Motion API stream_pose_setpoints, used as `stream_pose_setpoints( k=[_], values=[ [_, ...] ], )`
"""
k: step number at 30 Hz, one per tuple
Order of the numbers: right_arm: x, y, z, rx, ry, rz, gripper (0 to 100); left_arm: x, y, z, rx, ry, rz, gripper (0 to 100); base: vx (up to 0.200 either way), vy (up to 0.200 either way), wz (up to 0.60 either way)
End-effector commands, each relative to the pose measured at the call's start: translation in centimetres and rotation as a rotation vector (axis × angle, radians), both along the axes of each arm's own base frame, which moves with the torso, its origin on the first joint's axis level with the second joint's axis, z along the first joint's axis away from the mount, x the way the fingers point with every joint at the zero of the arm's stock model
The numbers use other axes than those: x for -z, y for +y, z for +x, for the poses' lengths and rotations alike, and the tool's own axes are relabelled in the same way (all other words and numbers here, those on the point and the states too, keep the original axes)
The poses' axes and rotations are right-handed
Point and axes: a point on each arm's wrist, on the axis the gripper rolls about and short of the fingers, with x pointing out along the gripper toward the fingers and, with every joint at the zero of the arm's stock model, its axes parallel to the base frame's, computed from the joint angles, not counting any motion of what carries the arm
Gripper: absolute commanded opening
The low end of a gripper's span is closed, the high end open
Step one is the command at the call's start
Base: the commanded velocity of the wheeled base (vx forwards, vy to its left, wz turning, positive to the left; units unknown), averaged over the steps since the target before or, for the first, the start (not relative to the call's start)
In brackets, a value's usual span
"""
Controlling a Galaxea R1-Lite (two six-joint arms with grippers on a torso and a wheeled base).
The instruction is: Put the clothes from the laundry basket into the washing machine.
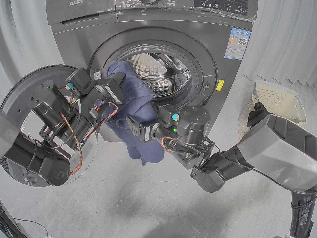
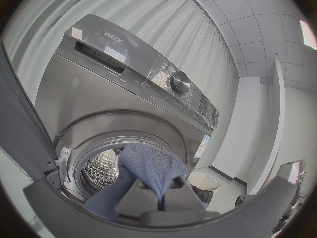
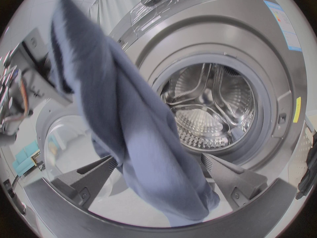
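Evidently to feed the drum, the left gripper [image 1: 119,80], centre-left in the head view, clamps its jaws on the blue garment [image 1: 138,99], raised before the open mouth of the washing machine [image 1: 198,50]. The jaws of the right gripper [image 3: 159,159] gape around the hanging folds.

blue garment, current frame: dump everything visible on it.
The blue garment is a dark blue, soft, knit-looking cloth, bunched into long folds. The left gripper is shut on its upper part, with a hump of cloth rising above it. It hangs in front of the left side of the washing machine's open drum, not yet inside, its lower end free below the opening. The lower part passes between the fingers of the open right gripper; whether they touch it is unclear.
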Motion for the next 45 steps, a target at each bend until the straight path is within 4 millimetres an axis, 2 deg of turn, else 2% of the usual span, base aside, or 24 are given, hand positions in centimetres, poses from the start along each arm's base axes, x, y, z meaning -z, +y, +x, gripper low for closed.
stream_pose_setpoints(
  k=[1,2,3,7,13,22,28,33,38,39,45],
  values=[
    [1.8,-1.7,-1.7,-0.004,0.067,-0.07,100,-0.5,0.1,0.1,-0.005,-0.015,-0.01,0,0.0,0.0,0.0],
    [1.8,-1.7,-1.7,-0.004,0.067,-0.07,100,-0.5,0.1,0.1,-0.005,-0.015,-0.01,0,0.0,0.0,0.0],
    [3.2,-3.0,-2.7,-0.008,0.116,-0.12,100,-0.6,0.2,0.1,-0.006,-0.019,-0.012,0,0.0,0.0,0.0],
    [5.0,-5.0,-3.1,-0.001,0.181,-0.182,100,-0.7,0.2,0.1,-0.006,-0.023,-0.014,0,0.0,0.0,0.0],
    [7.6,-6.1,-2.0,0.038,0.236,-0.229,100,-1.3,0.3,-0.1,-0.006,-0.042,-0.024,0,0.0,0.0,0.0],
    [10.9,-4.7,-0.2,0.037,0.246,-0.238,100,-1.3,0.3,-0.2,-0.005,-0.045,-0.026,0,0.0,0.0,0.0],
    [11.5,-3.5,1.4,0.034,0.225,-0.218,100,-1.3,0.3,-0.2,-0.005,-0.044,-0.025,0,0.0,0.0,0.0],
    [12.8,-2.9,2.7,0.043,0.216,-0.208,100,-1.3,0.3,-0.2,-0.005,-0.044,-0.025,0,0.0,0.0,0.0],
    [12.8,-2.0,3.1,0.036,0.186,-0.183,100,-1.2,0.3,-0.1,-0.005,-0.044,-0.025,0,0.0,0.0,0.0],
    [12.9,-1.9,3.0,0.033,0.189,-0.184,0,-1.2,0.3,-0.1,-0.005,-0.044,-0.025,0,0.0,0.0,0.0],
    [12.1,-1.8,2.6,0.016,0.172,-0.17,0,-1.2,0.2,-0.1,-0.005,-0.042,-0.024,0,0.0,0.0,0.0]
  ],
)
